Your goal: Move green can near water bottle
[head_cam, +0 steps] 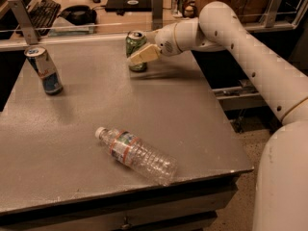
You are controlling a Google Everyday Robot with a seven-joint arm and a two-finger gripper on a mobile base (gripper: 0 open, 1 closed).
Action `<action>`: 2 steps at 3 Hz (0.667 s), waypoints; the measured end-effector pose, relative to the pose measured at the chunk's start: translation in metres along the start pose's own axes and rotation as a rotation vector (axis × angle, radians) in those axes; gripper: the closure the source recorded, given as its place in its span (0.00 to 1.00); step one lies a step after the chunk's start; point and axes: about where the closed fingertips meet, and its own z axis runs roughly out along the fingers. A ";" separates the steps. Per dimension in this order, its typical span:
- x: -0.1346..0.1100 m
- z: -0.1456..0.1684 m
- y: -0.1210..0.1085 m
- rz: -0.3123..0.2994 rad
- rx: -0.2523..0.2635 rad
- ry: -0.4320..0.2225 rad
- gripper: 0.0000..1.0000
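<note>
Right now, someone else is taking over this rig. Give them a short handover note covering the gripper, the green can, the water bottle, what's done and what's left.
Gripper: at the far edge of the table, right against the front of the green can.
Green can: upright on the table, not lifted.
Water bottle: lying on its side near the front edge, cap toward the left, well apart from the can.
Blue-and-silver can: upright at the far left, not part of the job.
Done: the gripper is at the can.
Left: confirm the grasp, carry the can over and set it down beside the bottle.
</note>
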 end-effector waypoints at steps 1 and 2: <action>-0.012 0.007 0.008 0.038 -0.047 -0.057 0.49; -0.020 -0.008 0.014 0.033 -0.059 -0.084 0.72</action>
